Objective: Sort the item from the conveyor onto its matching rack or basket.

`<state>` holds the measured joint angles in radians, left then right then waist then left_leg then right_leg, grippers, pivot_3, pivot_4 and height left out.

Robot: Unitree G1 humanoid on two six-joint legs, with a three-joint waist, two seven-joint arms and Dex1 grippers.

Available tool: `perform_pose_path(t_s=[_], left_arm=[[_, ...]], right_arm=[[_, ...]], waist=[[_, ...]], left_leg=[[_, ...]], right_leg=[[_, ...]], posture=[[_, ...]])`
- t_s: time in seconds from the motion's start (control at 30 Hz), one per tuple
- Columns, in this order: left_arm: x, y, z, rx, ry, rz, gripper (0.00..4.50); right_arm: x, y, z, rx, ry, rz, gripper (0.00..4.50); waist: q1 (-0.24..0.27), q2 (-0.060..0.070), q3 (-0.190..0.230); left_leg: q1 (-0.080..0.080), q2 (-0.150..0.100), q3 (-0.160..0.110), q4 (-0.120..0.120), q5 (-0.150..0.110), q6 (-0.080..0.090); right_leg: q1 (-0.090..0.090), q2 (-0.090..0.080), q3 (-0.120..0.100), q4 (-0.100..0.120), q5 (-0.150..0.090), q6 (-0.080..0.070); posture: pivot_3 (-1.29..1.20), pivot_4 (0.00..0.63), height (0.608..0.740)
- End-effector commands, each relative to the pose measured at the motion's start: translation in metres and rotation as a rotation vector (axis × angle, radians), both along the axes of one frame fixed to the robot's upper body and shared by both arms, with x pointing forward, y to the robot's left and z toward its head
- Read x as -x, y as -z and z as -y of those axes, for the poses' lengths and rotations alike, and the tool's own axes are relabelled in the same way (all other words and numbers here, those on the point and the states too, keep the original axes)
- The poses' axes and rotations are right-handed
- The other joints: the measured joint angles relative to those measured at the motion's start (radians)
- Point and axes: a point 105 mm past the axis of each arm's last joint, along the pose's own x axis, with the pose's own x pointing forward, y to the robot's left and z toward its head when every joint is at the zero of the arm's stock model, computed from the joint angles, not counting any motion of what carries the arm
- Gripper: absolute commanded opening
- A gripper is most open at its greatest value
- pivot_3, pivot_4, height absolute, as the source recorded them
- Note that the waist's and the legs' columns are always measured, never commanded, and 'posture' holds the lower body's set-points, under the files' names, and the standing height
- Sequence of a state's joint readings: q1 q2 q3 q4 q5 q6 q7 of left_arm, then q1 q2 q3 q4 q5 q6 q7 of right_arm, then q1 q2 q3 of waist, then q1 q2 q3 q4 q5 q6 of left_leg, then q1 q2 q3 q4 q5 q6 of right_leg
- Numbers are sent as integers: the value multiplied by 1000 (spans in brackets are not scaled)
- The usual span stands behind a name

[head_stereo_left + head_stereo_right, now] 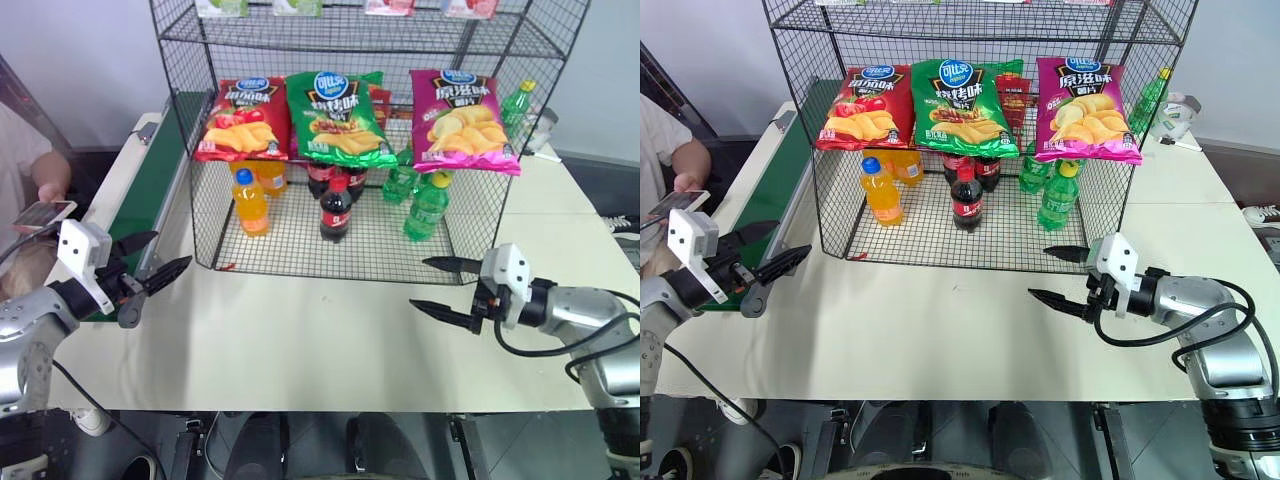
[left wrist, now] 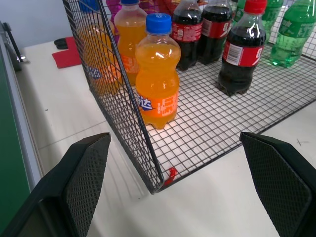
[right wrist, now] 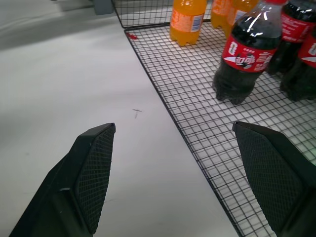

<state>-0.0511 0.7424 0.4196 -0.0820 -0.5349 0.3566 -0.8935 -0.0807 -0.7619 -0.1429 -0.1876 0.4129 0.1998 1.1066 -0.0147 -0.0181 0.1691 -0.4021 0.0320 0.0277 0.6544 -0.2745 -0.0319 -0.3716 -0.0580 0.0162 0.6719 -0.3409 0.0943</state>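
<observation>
Hovering level, both grippers [image 1: 158, 257] [image 1: 437, 287] face the rack [image 1: 350, 120] (fingers spread).

Green crisps bag [image 1: 337, 118]: glossy, blue oval logo at top, yellow crisps pictured, face outward; it hangs tilted on the front of the middle tier, between a red bag and a magenta bag, touching or overlapping the red one. Rack [image 1: 190, 130]: tall black wire-mesh shelving of several tiers, standing on the pale table, just beside the belt. Conveyor [image 1: 140, 200]: long narrow dark green belt in a pale grey-white frame, running along the rack's left side.
</observation>
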Motion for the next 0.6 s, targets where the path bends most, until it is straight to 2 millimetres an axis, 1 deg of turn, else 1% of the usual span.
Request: perform_pose_path(t_s=[0.03,0.17,0.33,0.6], left_arm=[[2,-10,1,-24,14,46,4500],[2,-10,2,-32,18,48,4500],[1,-13,8,-37,33,55,4500],[2,-11,8,-37,31,51,4500]], right_arm=[[-1,-8,1,1,-6,37,3949],[-2,-7,1,6,-9,38,3949],[-1,-6,1,10,-12,38,3949],[-1,-5,2,13,-10,35,3949]], waist=[[0,0,0],[0,0,0],[0,0,0],[0,0,0]], left_leg=[[0,0,0,0,0,0],[0,0,0,0,0,0],[0,0,0,1,0,0],[0,0,0,3,0,0]], right_leg=[[0,0,0,0,0,0],[0,0,0,0,0,0],[0,0,0,1,0,0],[0,0,0,2,0,0]], posture=[[0,150,739],[0,150,739],[0,150,739],[0,150,739]])
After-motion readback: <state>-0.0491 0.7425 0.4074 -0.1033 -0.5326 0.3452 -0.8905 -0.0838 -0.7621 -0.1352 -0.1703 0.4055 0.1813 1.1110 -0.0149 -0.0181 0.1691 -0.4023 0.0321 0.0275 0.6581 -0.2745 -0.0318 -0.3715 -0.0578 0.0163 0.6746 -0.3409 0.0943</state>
